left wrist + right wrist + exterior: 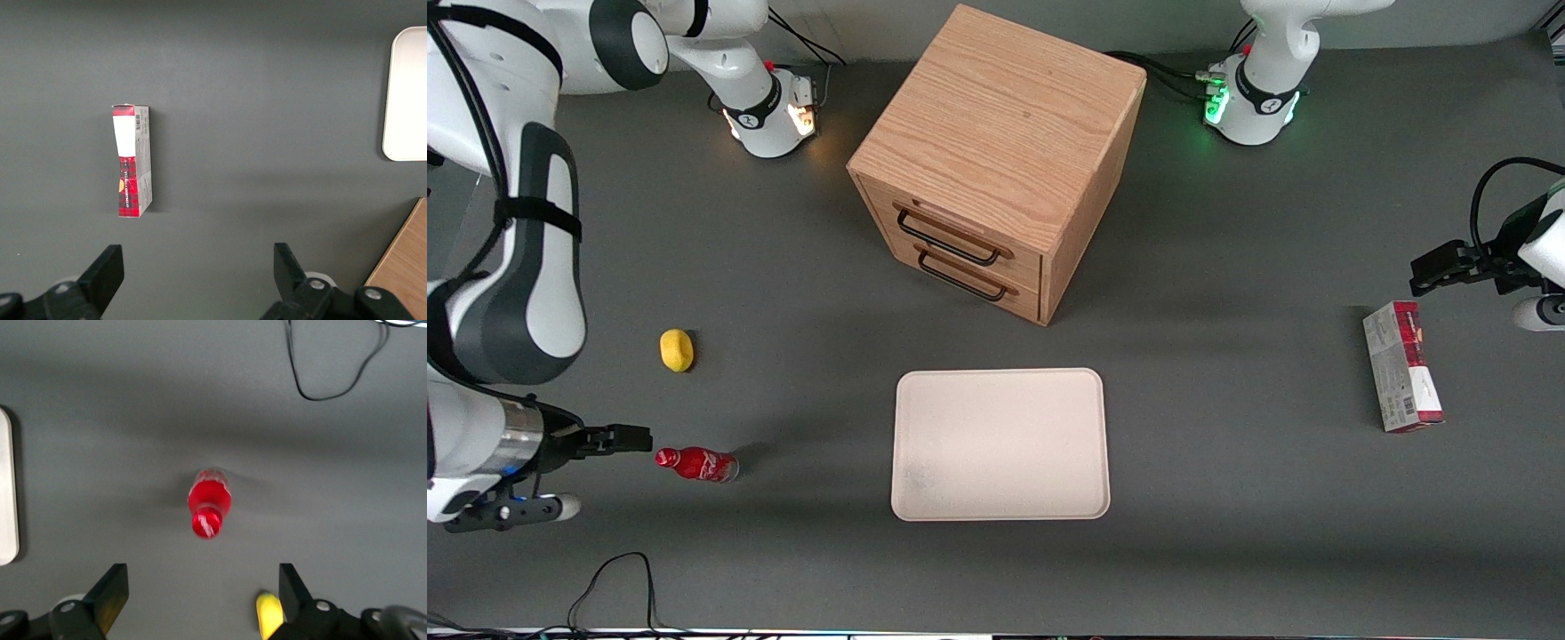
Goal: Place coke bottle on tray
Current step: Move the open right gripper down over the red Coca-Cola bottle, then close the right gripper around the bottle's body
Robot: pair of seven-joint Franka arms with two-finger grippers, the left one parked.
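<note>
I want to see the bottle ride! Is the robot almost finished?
Not yet. Nothing looks done: the coke bottle stands upright on the table, apart from the bare tray. The gripper hovers near its cap, jaws open. Grasping, lifting and setting down remain.

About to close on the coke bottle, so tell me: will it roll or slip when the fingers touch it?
The coke bottle stands upright on the table, so a nudge would probably tip it. Its round, glossy-looking body may slip between the fingers. The open gripper hangs above it, not touching.
</note>
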